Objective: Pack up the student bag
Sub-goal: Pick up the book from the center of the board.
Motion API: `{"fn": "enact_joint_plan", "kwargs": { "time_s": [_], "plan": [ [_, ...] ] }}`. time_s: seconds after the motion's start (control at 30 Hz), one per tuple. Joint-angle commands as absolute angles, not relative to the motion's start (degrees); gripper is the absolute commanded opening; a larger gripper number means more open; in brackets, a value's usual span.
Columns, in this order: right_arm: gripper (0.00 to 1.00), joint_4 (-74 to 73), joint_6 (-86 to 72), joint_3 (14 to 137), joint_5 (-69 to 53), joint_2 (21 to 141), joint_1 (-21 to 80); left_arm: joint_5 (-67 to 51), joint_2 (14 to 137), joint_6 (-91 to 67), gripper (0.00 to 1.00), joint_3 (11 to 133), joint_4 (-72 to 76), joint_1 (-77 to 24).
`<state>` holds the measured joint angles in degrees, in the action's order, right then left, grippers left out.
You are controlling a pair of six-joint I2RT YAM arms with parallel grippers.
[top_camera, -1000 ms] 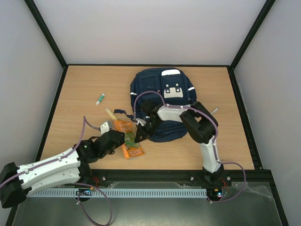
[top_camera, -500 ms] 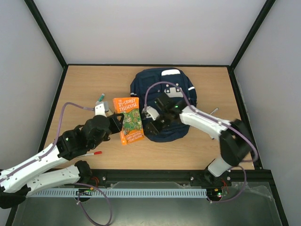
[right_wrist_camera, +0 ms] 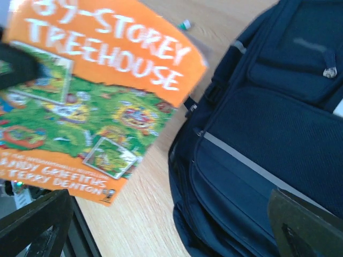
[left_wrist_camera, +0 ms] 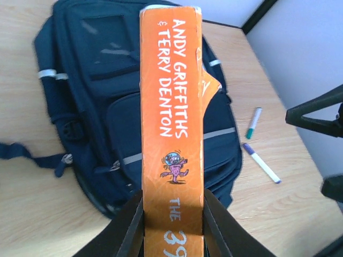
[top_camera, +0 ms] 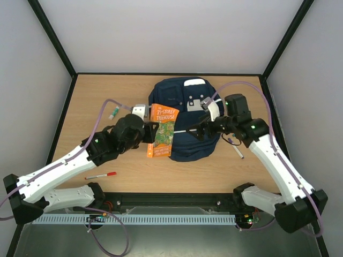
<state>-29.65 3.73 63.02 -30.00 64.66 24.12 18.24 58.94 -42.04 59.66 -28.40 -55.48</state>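
The student bag (top_camera: 187, 144) (left_wrist_camera: 91, 101) (right_wrist_camera: 278, 134), navy blue with white stripes, lies flat at the middle back of the table. My left gripper (top_camera: 152, 133) (left_wrist_camera: 172, 227) is shut on an orange book (top_camera: 163, 131) (left_wrist_camera: 171, 101) (right_wrist_camera: 96, 91), gripping it by the spine and holding it raised over the bag's left edge. Above the front of the bag hovers my right gripper (top_camera: 197, 130) (right_wrist_camera: 171, 230), open, with nothing between its fingers. In the right wrist view the book's green and orange cover hangs to the left of the bag.
A red pen (top_camera: 101, 175) lies near the front left of the wooden table (top_camera: 91, 96). A green-capped stick (top_camera: 113, 112) lies at the back left. Two markers (left_wrist_camera: 254, 123) (left_wrist_camera: 261, 163) lie right of the bag. Black frame rails edge the table.
My left gripper has lifted the book off the table and carried it back and right to the bag's edge. My right gripper has opened and drawn away to the right over the bag.
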Motion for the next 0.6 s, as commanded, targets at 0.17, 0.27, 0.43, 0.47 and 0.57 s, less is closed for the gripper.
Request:
{"fn": "enact_joint_plan", "kwargs": {
  "time_s": [0.17,0.27,0.43,0.47,0.57],
  "plan": [
    [1.00,-25.62,-0.66,66.24,-38.80,63.52,20.21,-13.15,63.39,-33.36,0.02,68.66,-8.36,-40.68],
    [1.00,-22.67,-3.53,68.13,-40.77,66.44,18.27,-24.06,64.92,-35.94,0.02,69.21,-2.62,-35.53],
    [1.00,-15.26,-6.39,67.94,-50.48,68.34,16.67,-37.10,68.33,-37.20,0.02,71.02,3.67,-33.27],
    [1.00,-13.18,-6.80,67.13,-54.13,68.04,16.68,-38.76,68.78,-37.14,0.02,71.16,4.51,-33.19],
    [0.97,-9.36,-8.60,66.63,-61.99,68.44,16.63,-41.97,69.97,-36.86,0.02,71.08,6.56,-32.81]
  ]
}}
